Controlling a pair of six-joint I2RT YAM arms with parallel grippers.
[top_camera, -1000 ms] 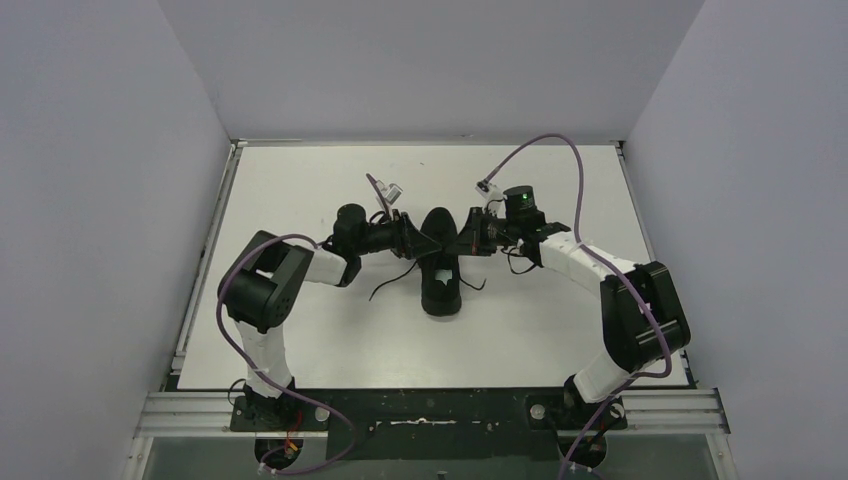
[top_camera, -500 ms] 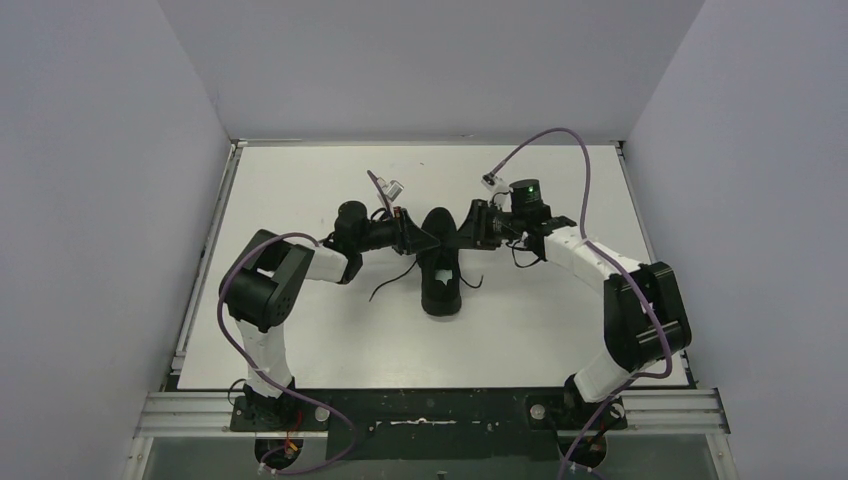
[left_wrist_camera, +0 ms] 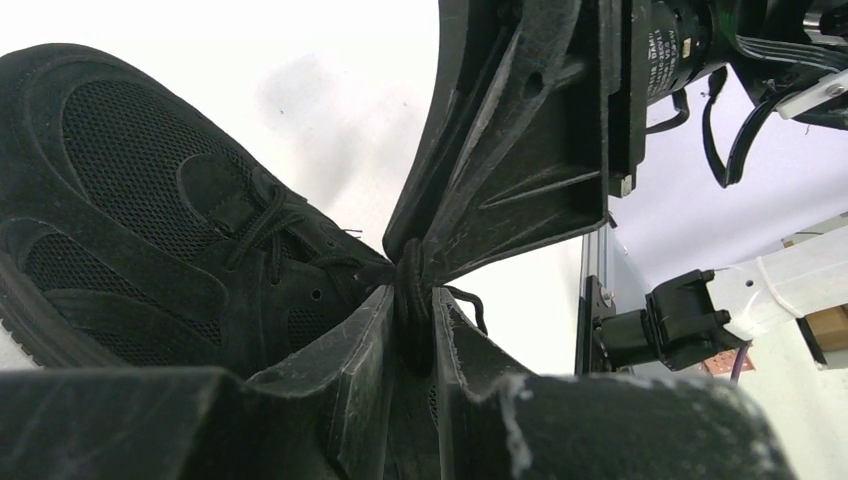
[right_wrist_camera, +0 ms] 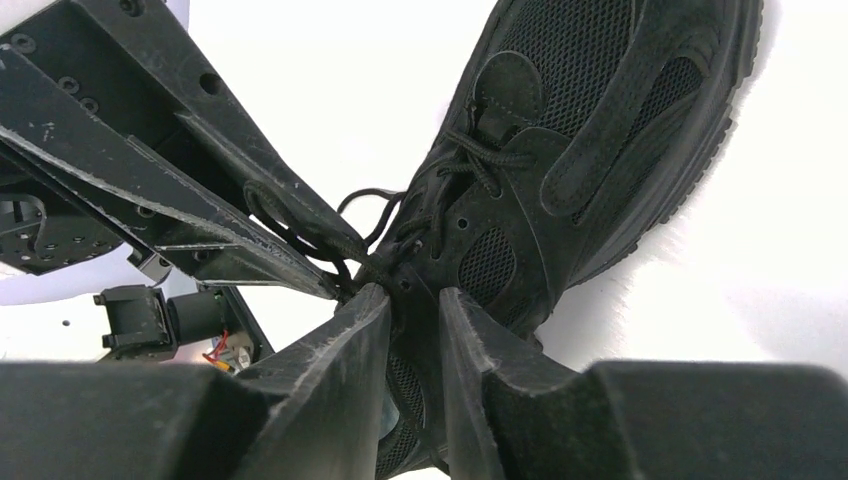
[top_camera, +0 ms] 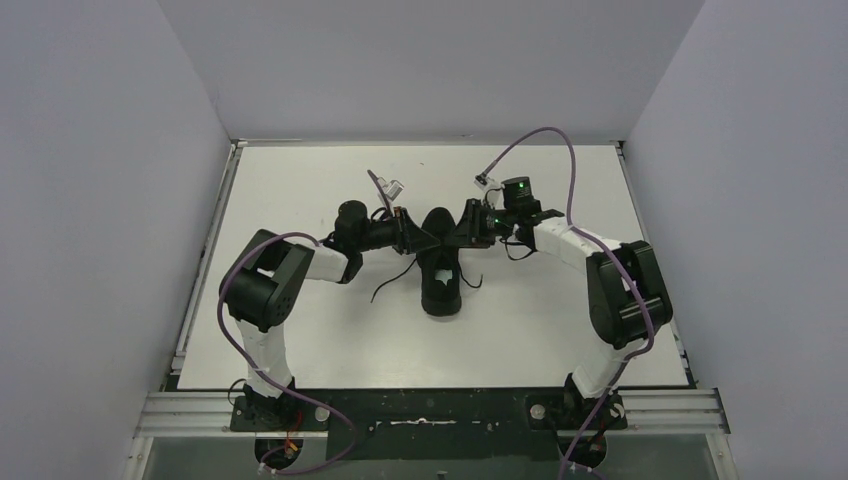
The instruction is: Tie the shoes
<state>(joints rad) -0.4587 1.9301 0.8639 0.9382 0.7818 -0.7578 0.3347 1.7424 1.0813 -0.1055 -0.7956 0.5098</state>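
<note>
The black shoe [right_wrist_camera: 600, 150] lay on the white table [right_wrist_camera: 330, 90], toe to the far side. The right gripper [right_wrist_camera: 413, 297] had its fingers a little apart by the laces [right_wrist_camera: 480, 160]. The left gripper [right_wrist_camera: 335, 280] pinched one.

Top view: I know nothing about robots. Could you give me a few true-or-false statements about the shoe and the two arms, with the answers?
1. One black shoe sits on the white table. True.
2. The laces are white. False: they are black.
3. The left gripper pinches one of the laces. True.
4. The right gripper waits at the table's edge, far from the shoe. False: it is right at the shoe, close to the left gripper.
</note>
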